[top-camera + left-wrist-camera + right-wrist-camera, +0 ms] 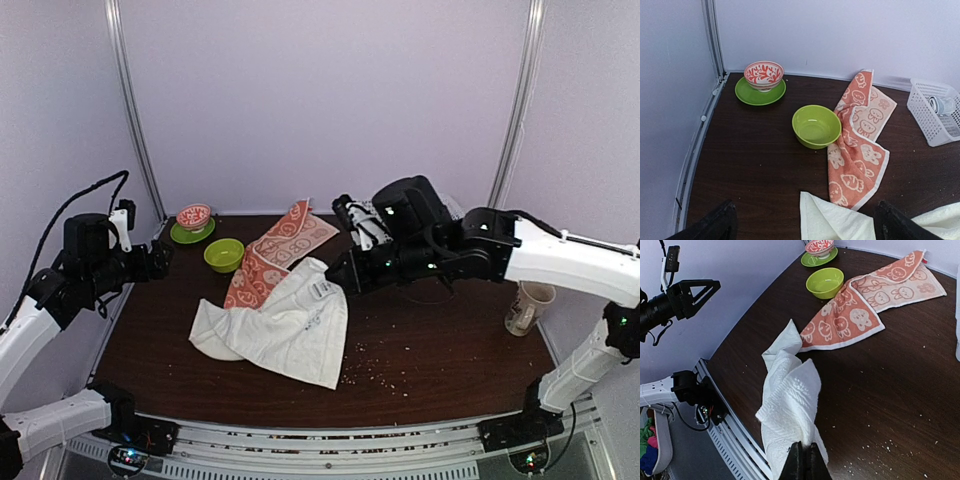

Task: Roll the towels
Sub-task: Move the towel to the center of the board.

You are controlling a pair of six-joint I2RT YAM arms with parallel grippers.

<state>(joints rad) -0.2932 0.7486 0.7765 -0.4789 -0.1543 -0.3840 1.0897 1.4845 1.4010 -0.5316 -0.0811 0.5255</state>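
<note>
My right tool [804, 462] clamps the cream towel [790, 400]; my left tool [805, 222] gapes. A patterned bowl [763, 75] sits on the green plate [746, 95]; the basket [929, 122] holds a pale bundle [941, 105].

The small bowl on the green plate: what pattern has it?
The bowl has red-and-white leafy swirls; left wrist view shows best.

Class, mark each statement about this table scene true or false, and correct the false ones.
1. The right gripper is shut on the white towel. True.
2. The left gripper holds the orange towel. False: it is open and holds nothing.
3. The red-patterned bowl stands on the green plate. True.
4. The green bowl rests on the white towel. False: it stands on the table, beside the orange towel.
</note>
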